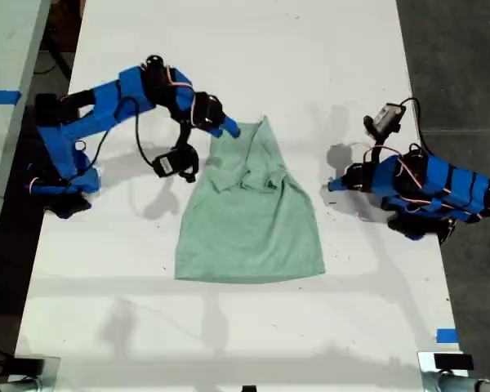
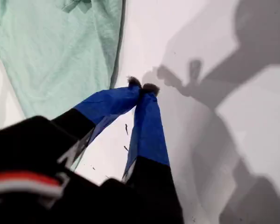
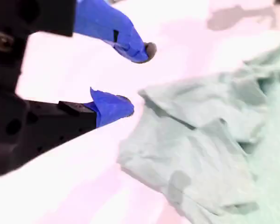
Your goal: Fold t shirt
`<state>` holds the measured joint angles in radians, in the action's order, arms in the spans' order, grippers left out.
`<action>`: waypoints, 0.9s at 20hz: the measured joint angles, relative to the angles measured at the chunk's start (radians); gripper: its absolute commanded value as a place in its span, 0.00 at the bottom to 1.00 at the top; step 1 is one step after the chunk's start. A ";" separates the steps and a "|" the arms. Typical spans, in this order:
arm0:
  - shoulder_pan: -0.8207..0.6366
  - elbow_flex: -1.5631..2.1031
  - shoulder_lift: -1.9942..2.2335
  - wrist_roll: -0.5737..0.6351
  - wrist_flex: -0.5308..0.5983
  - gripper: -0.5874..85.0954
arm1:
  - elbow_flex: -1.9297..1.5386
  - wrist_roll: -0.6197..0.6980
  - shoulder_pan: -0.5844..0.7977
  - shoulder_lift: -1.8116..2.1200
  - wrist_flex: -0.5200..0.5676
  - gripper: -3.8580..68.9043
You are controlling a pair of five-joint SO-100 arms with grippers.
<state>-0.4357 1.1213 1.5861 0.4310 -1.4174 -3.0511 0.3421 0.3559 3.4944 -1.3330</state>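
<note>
The t shirt (image 1: 249, 216), a small pale mint-green short-sleeved cloth garment, soft and wrinkled, lies on the flat white table (image 1: 229, 49) with its upper part bunched and folded inward and its lower part spread flat; folding is judged partly done at most. The arm on the exterior view's left carries my second gripper (image 3: 130, 79), whose blue-taped fingers (image 3: 113, 106) stand apart with nothing between them, and the crumpled sleeve edge of the cloth sits just beyond the fingertips, not yet between them. The arm on the exterior view's right carries my first gripper (image 2: 143, 87), whose blue-taped fingers (image 2: 147, 126) are pressed together at the tips, holding nothing, with the garment's side edge lying apart from the tips over bare table. The step in hand is judged to be taking hold of the bunched sleeve with my second gripper. To do it well, advance the spread fingers until one passes under the cloth edge and one over it, then close on a single layer. A thick bunch may slip or drag the flat part out of shape. Lift only slightly before carrying the fold across.
</note>
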 measured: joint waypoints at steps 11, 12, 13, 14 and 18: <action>-0.202 1.605 1.212 -0.132 0.807 0.00 | 0.000 0.003 0.000 0.000 0.000 0.07; -0.216 1.781 1.376 -0.081 0.861 0.00 | 0.000 0.006 0.000 0.000 0.000 0.07; -0.222 1.951 1.565 -0.021 0.884 0.00 | 0.000 0.006 0.000 0.000 0.000 0.07; -0.219 2.059 1.738 0.003 0.839 0.00 | 0.000 0.006 0.000 0.000 0.000 0.07; -0.250 2.132 1.979 0.054 0.713 0.00 | 0.000 0.006 0.000 0.000 0.000 0.07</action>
<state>-0.6857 3.2536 3.5650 0.4847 -0.7041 -3.0511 0.3482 0.3559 3.4944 -1.3330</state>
